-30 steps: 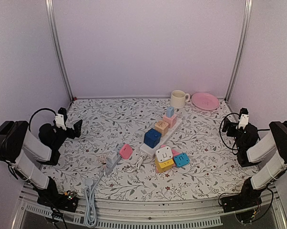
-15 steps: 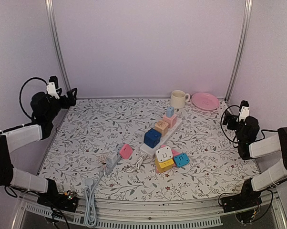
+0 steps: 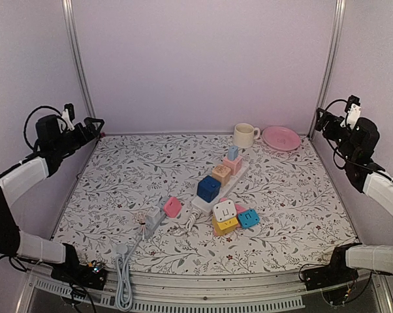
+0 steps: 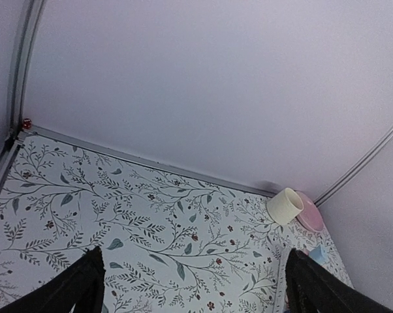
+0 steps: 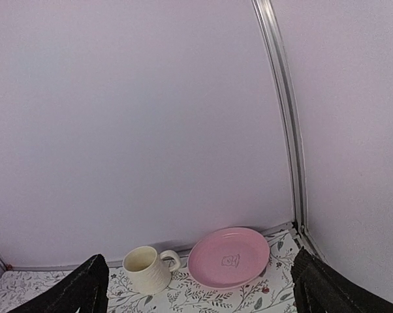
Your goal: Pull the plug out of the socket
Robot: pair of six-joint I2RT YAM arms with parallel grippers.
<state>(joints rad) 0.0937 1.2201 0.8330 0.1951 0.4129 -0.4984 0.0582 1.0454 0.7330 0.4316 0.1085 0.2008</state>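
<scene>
A white power strip [image 3: 224, 184] lies slantwise mid-table. Plugged into it in a row are cube plugs: light blue [image 3: 232, 152], pink [image 3: 233, 164], tan [image 3: 220, 174] and dark blue [image 3: 208, 188]. My left gripper [image 3: 95, 122] is open and empty, raised high near the back left corner, far from the strip. My right gripper [image 3: 320, 119] is open and empty, raised high near the back right corner. The left wrist view shows open black fingers [image 4: 76, 290] over bare floral cloth. The right wrist view shows open fingers [image 5: 76, 290] facing the back wall.
A cream mug [image 3: 245, 135] and a pink plate [image 3: 281, 137] stand at the back right; both also show in the right wrist view, mug [image 5: 146, 268] and plate [image 5: 229, 256]. Loose white [image 3: 224, 210], yellow [image 3: 224, 225], cyan [image 3: 248, 217] and pink [image 3: 172, 207] cubes lie nearer. A small white socket block [image 3: 153, 220] with a grey cord [image 3: 123, 280] lies front left.
Both arms have lifted from low at the table's sides to high up, the left gripper toward the back left corner, the right toward the back right. Nothing on the table moved.
</scene>
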